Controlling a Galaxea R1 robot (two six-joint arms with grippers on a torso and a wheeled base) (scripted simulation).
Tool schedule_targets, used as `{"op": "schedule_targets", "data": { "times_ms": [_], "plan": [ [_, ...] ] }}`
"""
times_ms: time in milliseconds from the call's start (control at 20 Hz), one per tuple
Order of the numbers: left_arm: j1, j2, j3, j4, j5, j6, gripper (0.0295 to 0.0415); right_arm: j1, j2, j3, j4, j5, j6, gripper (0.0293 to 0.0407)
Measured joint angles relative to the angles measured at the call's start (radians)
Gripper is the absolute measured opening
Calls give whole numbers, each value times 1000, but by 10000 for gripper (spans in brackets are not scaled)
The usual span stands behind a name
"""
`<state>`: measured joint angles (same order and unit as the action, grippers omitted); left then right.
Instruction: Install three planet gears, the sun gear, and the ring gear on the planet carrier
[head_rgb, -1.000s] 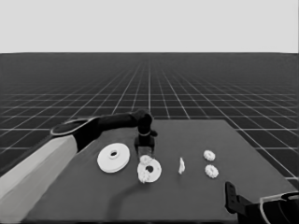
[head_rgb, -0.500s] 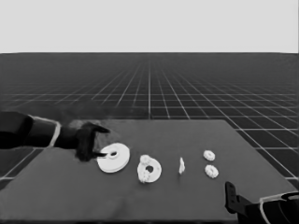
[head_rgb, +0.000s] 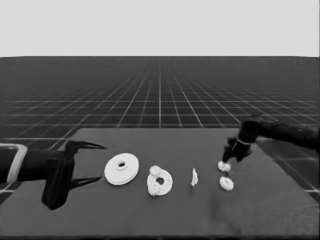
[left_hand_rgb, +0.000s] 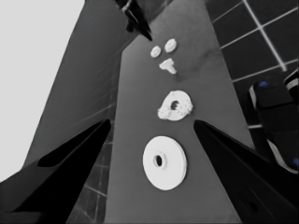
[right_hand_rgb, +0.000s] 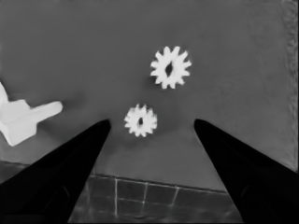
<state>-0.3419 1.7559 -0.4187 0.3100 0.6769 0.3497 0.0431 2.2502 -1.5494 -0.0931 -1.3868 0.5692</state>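
We see the right gripper (head_rgb: 231, 156) hanging over the table's (head_rgb: 150, 215) right part, its fingers spread apart above two loose gears: the smaller gear (right_hand_rgb: 140, 121) lies between the fingertips, the larger gear (right_hand_rgb: 170, 67) just beyond, both flat. A thin white piece (head_rgb: 194, 177) lies nearby. Farther left, the smaller round part (head_rgb: 159, 182) carries gears on its face, beside the larger round part (head_rgb: 121, 169), flat. The left gripper (head_rgb: 86, 163) waits open at the left end.

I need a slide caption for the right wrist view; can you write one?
Open right gripper poised above two loose gears on the table, thin white piece off to one side.
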Motion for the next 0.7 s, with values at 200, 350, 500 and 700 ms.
{"op": "schedule_targets", "data": {
  "times_ms": [200,350,500,700],
  "plan": [
    [0,-1,1,0,0,1,385,-8,159,-331,13,-46,-54,385],
    [0,-1,1,0,0,1,385,-75,205,-428,-19,15,-86,385],
    [0,-1,1,0,0,1,385,-165,263,-543,-42,92,-134,385],
    [0,-1,1,0,0,1,385,-181,281,-580,-43,111,-150,385]
  ]
}}
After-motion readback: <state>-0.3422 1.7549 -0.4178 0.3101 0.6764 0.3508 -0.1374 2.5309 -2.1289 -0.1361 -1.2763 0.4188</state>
